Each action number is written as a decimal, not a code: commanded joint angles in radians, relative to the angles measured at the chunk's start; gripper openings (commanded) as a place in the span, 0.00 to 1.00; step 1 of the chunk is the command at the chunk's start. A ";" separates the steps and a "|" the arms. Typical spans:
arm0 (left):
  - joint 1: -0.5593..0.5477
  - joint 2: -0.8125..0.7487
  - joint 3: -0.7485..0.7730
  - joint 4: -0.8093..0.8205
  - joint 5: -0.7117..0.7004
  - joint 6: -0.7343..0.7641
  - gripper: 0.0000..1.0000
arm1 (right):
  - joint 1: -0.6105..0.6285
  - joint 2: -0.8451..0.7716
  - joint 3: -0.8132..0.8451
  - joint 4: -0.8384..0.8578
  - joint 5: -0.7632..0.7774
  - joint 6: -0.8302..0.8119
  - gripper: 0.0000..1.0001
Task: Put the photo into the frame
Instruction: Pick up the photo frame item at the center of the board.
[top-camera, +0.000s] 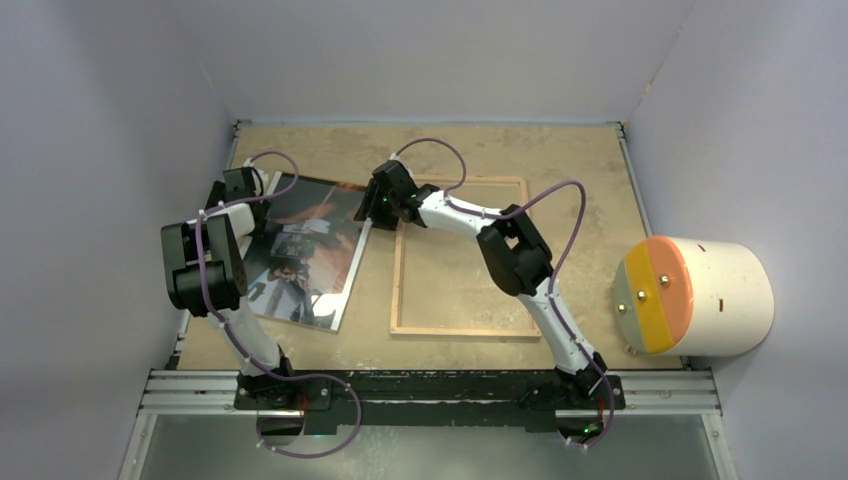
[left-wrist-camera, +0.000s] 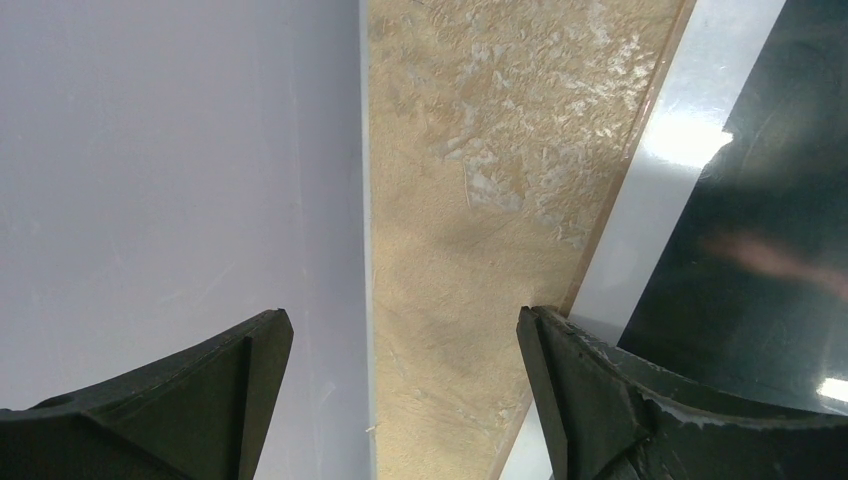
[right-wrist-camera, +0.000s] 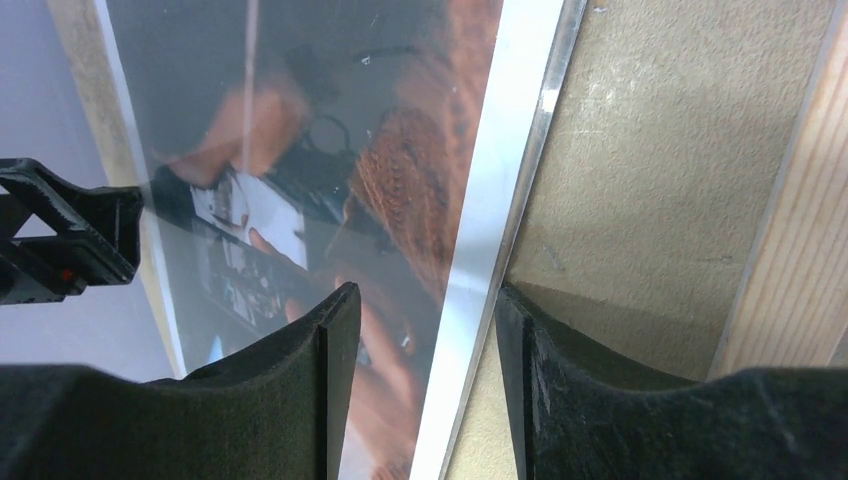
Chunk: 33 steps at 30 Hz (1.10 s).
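The photo, a dark glossy print with orange-brown patches and a white border, lies flat on the left of the table. The frame lies to its right, wood-coloured face up, with bare table inside it. My right gripper is at the photo's far right edge. In the right wrist view it is open and straddles the white border of the photo, with the frame rail to the right. My left gripper is wide open over the table strip between the wall and the photo.
A white cylinder with an orange and yellow end face lies at the table's right edge. Grey walls close in the left, back and right. A metal rail carries both arm bases along the near edge.
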 joint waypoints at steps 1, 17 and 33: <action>-0.013 0.016 -0.049 -0.126 0.063 -0.004 0.90 | 0.017 -0.093 -0.019 0.113 -0.066 0.046 0.54; -0.013 0.016 -0.051 -0.126 0.065 -0.004 0.90 | 0.035 -0.122 0.045 0.040 -0.019 0.020 0.53; -0.012 0.005 -0.043 -0.142 0.070 -0.002 0.90 | 0.031 -0.080 0.004 0.250 -0.193 0.095 0.52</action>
